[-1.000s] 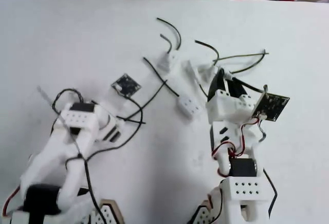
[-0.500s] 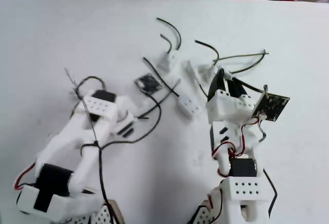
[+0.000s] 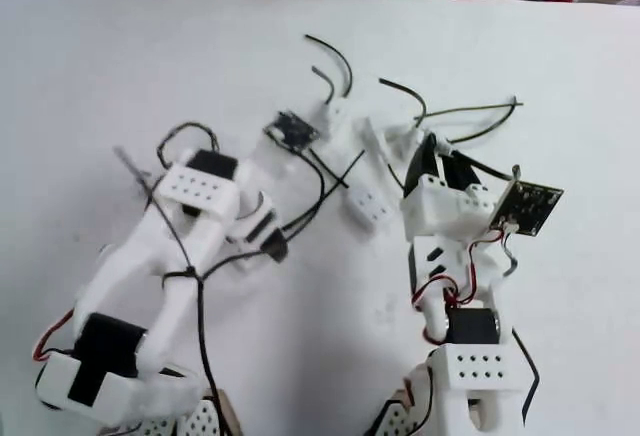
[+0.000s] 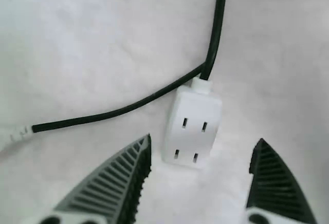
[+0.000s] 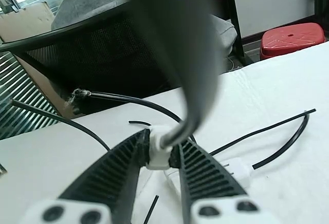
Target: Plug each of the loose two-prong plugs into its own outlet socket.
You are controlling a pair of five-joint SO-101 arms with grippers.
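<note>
Claws: left claw (image 4: 203,143) wide open over socket (image 4: 191,126), right claw (image 5: 162,141) pinching plug (image 5: 156,154).

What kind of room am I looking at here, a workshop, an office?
Probably an office or lab corner used for robot practice: a white table carries two small arms and loose outlet sockets with cut cords, and a mesh chair and red stool stand behind.

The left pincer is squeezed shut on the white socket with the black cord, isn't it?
Not quite. The left pincer is wide open, not squeezed shut: its two tips stand apart on either side of the white socket with the black cord, without touching it. The left wrist view shows this.
</note>
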